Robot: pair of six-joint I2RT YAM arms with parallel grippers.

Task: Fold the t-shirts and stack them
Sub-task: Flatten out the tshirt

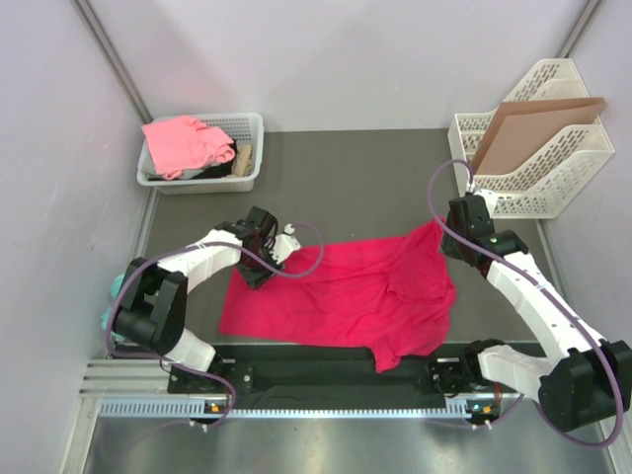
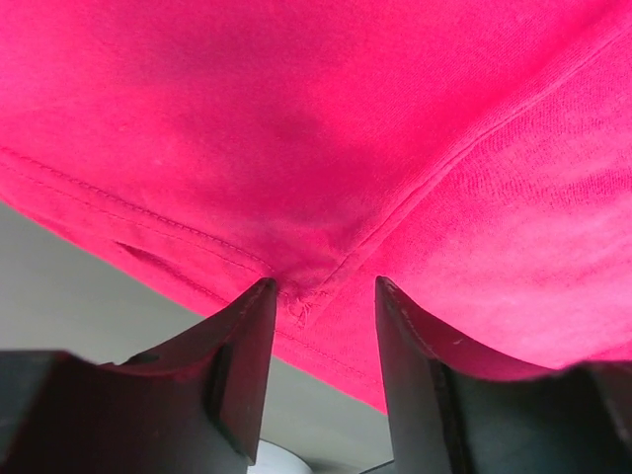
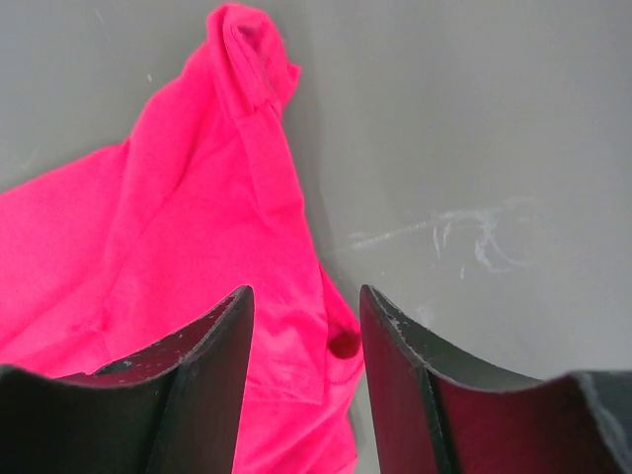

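Note:
The crimson-red t-shirt (image 1: 346,296) lies spread and wrinkled across the middle of the table. My left gripper (image 1: 259,259) is at its upper left corner. In the left wrist view the left gripper (image 2: 321,291) is open, and a hem and seam corner of the crimson-red t-shirt (image 2: 316,148) sits just past its tips. My right gripper (image 1: 449,232) is at the shirt's upper right corner. Seen from its wrist camera, the right gripper (image 3: 301,301) is open over an edge of the crimson-red t-shirt (image 3: 197,247). The salmon-pink t-shirt (image 1: 183,143) lies bunched in a basket.
The white basket (image 1: 247,128) stands at the back left with some dark items beside the pink shirt. A white file rack (image 1: 553,168) at the back right holds a brown cardboard sheet (image 1: 533,123). Teal headphones (image 1: 114,291) show at the left table edge.

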